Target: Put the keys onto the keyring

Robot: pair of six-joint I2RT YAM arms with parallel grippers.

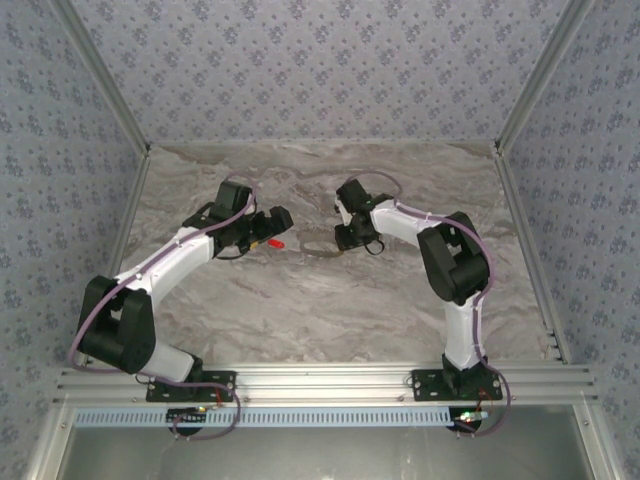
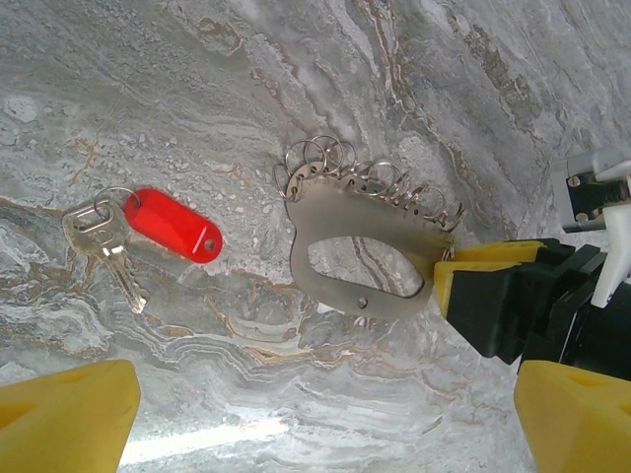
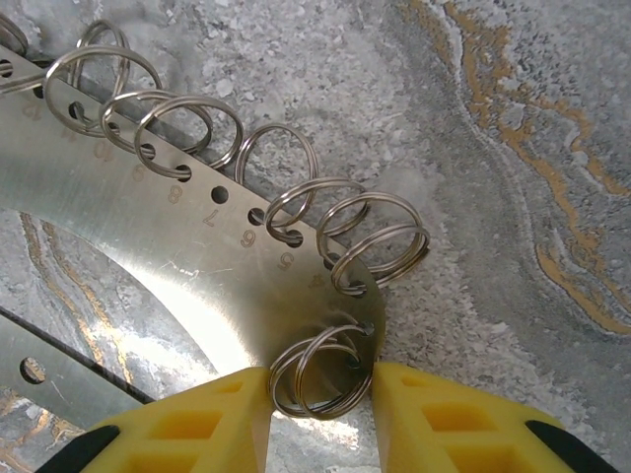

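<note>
Marble-patterned table [image 1: 330, 310], enclosed by blue-grey figured walls [image 1: 320, 70], carried both task items near its centre.

Item positions: The keys [image 2: 104, 239] lay flat on the table, joined by a small ring to a red tag [image 2: 175, 226]. They were just beside the keyring [image 2: 335, 212] but not touching it. The keyring was a grey metal plate with an oval cut-out and a row of split rings along one edge. It also lay flat, between the two grippers.

Left gripper [image 2: 325, 404]: jaws stood at full spread and held nothing, hovering above the table with the keys ahead of it.

Right gripper [image 3: 320, 394]: fingers [image 3: 463, 419] stood a narrow gap apart, still closing around the end split ring [image 3: 320, 376] at the tip of the plate. It had no grip on the keyring yet.

Risks noted:
- The hold would bear on rounded wire, not the flat plate. In my judgement the ring could roll or spring out of the pads, or the plate could swing about it when lifted.
- The keys were thin and lay flat. A descent by the left gripper could scrape the table or catch only the tag, leaving the keys dangling at an uncertain angle.
- Threading needs a split ring's coils parted, and any misalignment would push the plate away.
</note>
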